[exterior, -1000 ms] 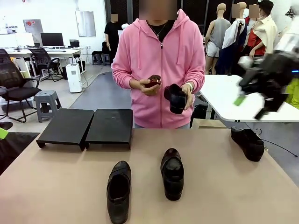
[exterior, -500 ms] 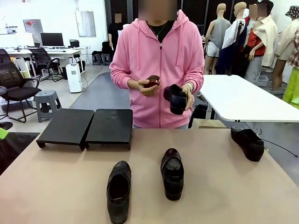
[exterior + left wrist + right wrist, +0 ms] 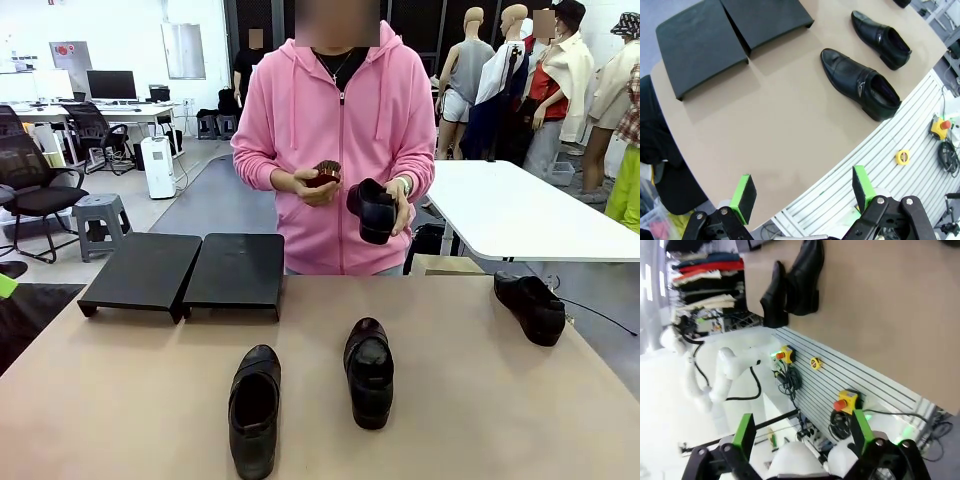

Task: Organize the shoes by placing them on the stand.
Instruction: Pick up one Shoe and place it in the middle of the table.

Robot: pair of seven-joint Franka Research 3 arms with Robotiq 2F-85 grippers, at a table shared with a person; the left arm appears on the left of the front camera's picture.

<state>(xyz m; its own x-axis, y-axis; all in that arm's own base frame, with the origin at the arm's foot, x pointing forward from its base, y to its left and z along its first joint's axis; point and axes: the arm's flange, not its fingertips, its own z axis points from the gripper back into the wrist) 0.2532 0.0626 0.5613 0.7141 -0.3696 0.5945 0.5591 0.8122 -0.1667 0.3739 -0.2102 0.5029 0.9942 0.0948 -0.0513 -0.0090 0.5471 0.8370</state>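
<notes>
Left gripper (image 3: pixel 803 192) hung open and empty off the near edge of the bench (image 3: pixel 130 400). At far left sat the stand (image 3: pixel 185 272), no shoe on it. On the bench lay the left shoe (image 3: pixel 254 410), nearest that gripper, long axis near-to-far with toe away, then the middle shoe (image 3: pixel 370 372) and right shoe (image 3: pixel 530 306). A person held the fourth shoe (image 3: pixel 375 210). Right gripper (image 3: pixel 801 432) was also open and empty.

Left black two-finger hand with green pads (image 3: pixel 802 189): jaws wide apart, held high, pointing down and slightly forward. Right hand (image 3: pixel 802 430), same build: jaws also wide apart, held high, wrist rolled sideways.
</notes>
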